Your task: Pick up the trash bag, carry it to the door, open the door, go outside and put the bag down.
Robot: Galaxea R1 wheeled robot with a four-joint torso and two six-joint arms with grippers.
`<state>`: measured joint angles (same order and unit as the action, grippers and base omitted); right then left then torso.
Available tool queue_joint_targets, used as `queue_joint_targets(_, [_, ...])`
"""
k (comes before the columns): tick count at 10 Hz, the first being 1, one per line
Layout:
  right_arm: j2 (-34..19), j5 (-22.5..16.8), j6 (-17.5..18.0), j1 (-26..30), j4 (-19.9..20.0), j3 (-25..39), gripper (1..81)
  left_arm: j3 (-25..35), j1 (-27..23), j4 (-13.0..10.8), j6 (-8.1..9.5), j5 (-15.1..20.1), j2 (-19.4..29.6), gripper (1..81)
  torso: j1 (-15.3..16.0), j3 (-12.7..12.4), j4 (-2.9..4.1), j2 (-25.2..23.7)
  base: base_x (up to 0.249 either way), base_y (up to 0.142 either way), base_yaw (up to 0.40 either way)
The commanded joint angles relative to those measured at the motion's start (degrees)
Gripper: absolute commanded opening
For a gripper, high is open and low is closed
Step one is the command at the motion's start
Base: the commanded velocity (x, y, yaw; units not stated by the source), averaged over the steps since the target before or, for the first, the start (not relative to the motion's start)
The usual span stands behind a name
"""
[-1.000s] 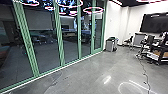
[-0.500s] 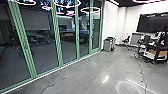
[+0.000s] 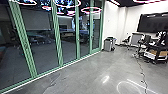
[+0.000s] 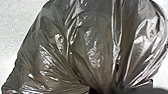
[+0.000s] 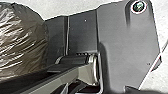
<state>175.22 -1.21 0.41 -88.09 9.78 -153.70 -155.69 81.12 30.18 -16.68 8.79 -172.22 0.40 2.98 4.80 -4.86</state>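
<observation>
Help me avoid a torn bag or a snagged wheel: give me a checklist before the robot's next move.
1. Trash bag near the left wrist: ok, it looms large in that view.
2. Firm hold on the bag: cannot tell.
3. Bag free of tears: cannot tell, only part of it shows.
4. Wheels off the cable: cannot tell, it runs out of the head view's near edge.
5. Glass panels open for passage: not ok, they look shut.

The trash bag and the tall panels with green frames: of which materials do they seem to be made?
The trash bag looks like thin, glossy plastic film: it is creased, bright along its folds and slightly see-through. The panels look like smooth glass, reflective and see-through; their green frames are perhaps painted metal.
</observation>
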Motion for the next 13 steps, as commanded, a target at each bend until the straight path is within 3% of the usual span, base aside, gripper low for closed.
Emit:
queue_joint_targets(1, [0.2, -3.3, -0.2, 3.0, -0.5, 0.3, 81.1, 0.1, -3.6, 0.1, -0.37, 4.0, 0.2, 1.0, 0.0, 0.0, 0.00, 0.0, 0.000, 0.000, 0.000])
queue_joint_targets(5, [0.3, -3.3, -0.2, 3.0, -0.5, 0.3, 81.1, 0.1, -3.6, 0.1, -0.37, 4.0, 0.2, 1.0, 0.0, 0.0, 0.00, 0.0, 0.038, 0.000, 0.000])
queue_joint_targets(13, [0.2, -3.3, -0.2, 3.0, -0.5, 0.1, 81.1, 0.1, -3.6, 0.0, -0.37, 4.0, 0.0, 1.0, -0.1, 0.0, 0.00, -0.1, 0.119, 0.000, 0.000])
